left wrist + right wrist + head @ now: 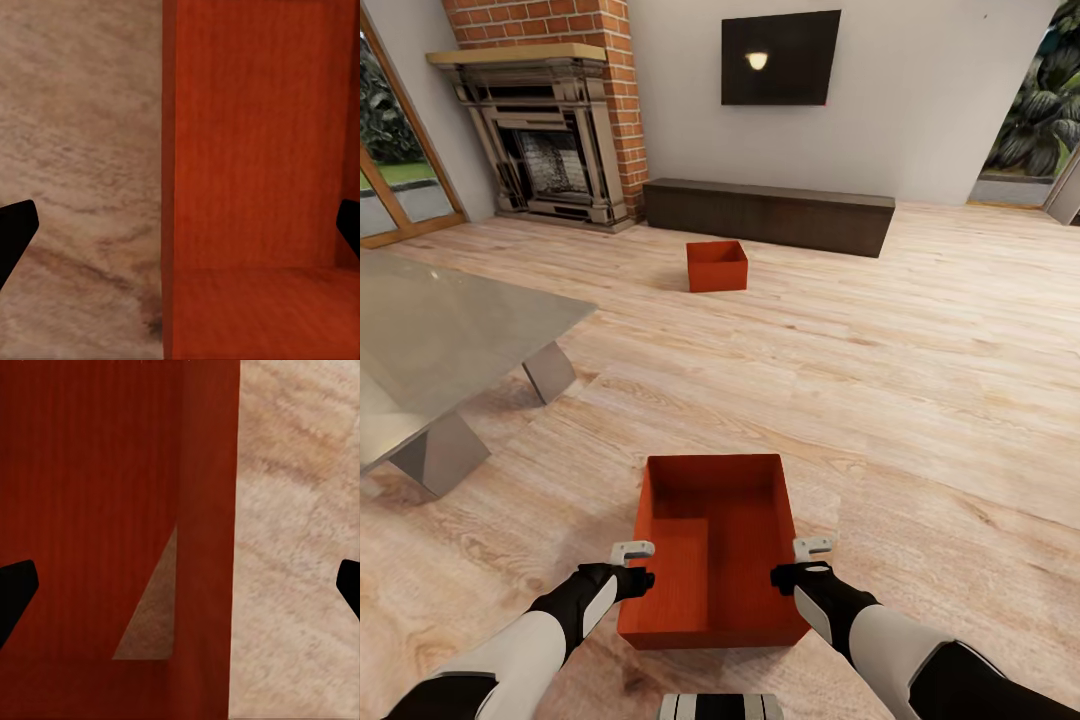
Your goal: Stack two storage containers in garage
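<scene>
Head view: on the living room's plank floor [920,380], the left gripper [628,566] straddles the near storage container's [715,560] left wall, fingers [15,232] spread, not clamped; the right gripper [808,562] likewise spans the right wall. Rigid, smooth, probably light: pinch both long walls mid-length. The second container [717,266] sits well apart, before the TV bench [770,215].

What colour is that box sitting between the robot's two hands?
Orange-red, plain and smooth, inside and out. The box shows best in the head view, on the light wood floor.
</scene>
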Controlling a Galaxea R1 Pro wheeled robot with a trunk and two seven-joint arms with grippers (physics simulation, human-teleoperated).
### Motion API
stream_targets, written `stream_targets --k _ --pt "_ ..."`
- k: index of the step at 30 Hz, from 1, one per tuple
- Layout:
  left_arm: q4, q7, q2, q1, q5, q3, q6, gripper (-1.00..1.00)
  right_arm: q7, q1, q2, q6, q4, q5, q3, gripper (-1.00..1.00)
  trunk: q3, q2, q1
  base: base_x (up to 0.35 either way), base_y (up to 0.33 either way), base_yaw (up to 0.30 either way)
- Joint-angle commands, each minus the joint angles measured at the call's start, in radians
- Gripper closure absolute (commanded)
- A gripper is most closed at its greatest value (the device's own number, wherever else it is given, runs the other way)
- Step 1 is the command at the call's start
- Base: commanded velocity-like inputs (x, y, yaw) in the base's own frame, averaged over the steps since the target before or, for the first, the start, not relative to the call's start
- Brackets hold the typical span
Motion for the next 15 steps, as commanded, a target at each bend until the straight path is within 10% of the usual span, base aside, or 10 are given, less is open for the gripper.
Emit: stream_targets --k 1,15 --pt "-0.002 0.002 0.0 0.0 0.007 0.0 0.006 -1.0 -0.006 0.0 -0.001 0.006 -0.003 -0.006 0.008 -1.0 -0.001 0.0 0.0 0.0 0.0 0.0" --pt "-0.002 0.002 0.0 0.0 0.007 0.0 0.006 -1.0 -0.006 0.0 -0.005 0.005 -0.003 -0.006 0.008 -1.0 -0.001 0.0 0.0 0.0 0.0 0.0"
